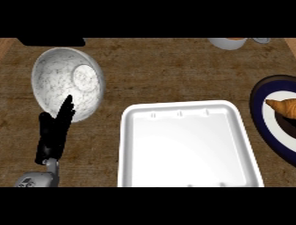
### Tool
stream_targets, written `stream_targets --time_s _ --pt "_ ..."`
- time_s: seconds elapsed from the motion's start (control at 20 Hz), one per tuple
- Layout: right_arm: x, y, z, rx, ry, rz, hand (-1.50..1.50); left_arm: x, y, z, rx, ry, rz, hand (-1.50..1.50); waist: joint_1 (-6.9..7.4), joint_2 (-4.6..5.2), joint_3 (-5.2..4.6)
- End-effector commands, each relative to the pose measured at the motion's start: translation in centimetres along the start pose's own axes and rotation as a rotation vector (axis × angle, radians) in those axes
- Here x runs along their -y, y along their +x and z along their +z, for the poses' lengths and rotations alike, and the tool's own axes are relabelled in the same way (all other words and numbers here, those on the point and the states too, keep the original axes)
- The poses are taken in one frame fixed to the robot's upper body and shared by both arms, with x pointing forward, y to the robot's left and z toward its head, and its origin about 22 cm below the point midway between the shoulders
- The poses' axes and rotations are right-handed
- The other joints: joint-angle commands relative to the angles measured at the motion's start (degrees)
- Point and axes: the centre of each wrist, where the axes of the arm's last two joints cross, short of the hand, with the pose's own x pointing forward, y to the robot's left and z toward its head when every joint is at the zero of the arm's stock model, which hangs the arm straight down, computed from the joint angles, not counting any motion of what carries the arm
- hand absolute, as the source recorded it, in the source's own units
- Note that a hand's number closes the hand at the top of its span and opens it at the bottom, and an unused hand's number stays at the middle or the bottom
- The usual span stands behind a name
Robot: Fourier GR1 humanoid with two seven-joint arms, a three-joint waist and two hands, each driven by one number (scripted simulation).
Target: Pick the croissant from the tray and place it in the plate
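The golden-brown croissant (293,108) lies on the plate (271,132), a dark blue one with a white inner ring, at the right edge of the head view. The white tray (188,149) sits at centre, nothing in it. My left hand (53,132) stands at the lower left, fingers straight and pointing up, its tips over the rim of a marbled bowl. It holds nothing. My right hand does not show.
A white marbled bowl (69,81) sits upper left of the tray. A cup (229,42) shows at the top edge, right of centre. A dark object (51,41) lies at the top left. Wooden strips border the brown counter on both sides.
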Motion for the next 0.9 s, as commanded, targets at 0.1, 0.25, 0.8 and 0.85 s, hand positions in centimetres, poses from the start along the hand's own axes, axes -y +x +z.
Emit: stream_targets --time_s 0.1,0.25,0.8,0.85 --pt "-0.7 -2.5 -1.3 -0.069 0.224 0.024 -1.5 0.4 -0.9 1.5 0.009 -0.003 -0.017 0.0 0.28 -0.06 0.0" --pt "-2.1 -3.5 -0.5 0.002 0.275 0.0 -1.5 0.2 0.4 -0.4 -0.002 0.009 -0.005 0.0 -0.45 -0.13 -0.01" --pt "0.0 -4.9 -1.0 0.263 0.0 -0.677 -1.5 -3.0 -0.6 0.4 -0.002 0.025 0.0 0.0 -1.44 -0.46 0.01" --pt "2.2 -6.3 -0.9 0.261 -0.013 -0.721 -1.5 -1.4 -0.5 0.8 -0.018 0.027 0.016 0.0 -1.58 -0.54 0.02"
